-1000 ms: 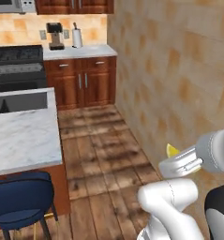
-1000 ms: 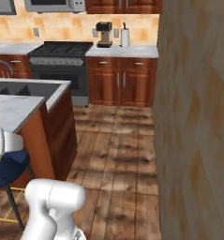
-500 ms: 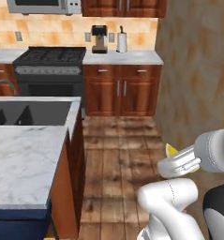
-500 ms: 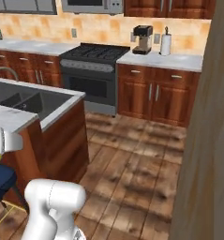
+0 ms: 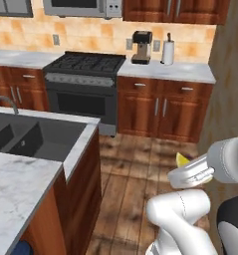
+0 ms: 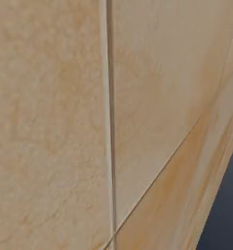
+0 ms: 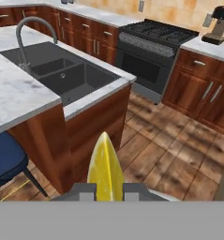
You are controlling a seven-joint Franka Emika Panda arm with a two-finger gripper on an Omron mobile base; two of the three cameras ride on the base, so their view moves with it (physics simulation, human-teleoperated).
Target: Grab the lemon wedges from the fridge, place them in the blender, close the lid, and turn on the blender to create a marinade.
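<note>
Bright yellow lemon wedge (image 7: 106, 169): I see it pinched between the nearly closed fingers of my white two-finger gripper (image 7: 108, 191), pointed tip projecting ahead, carried above the wooden plank floor (image 7: 179, 154). Beyond it stands the marble-topped island counter (image 7: 19, 93) with its dark double sink (image 7: 62, 72) and curved faucet (image 7: 31, 28); farther off, the black gas range (image 5: 85, 74) and coffee maker (image 5: 141, 47).

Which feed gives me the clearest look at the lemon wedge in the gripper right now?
The hand view: the lemon wedge stands upright, large and centred, clamped in the gripper. The left base view catches just a small yellow tip poking out behind the white hand. The right base view faces tan panelling.
</note>
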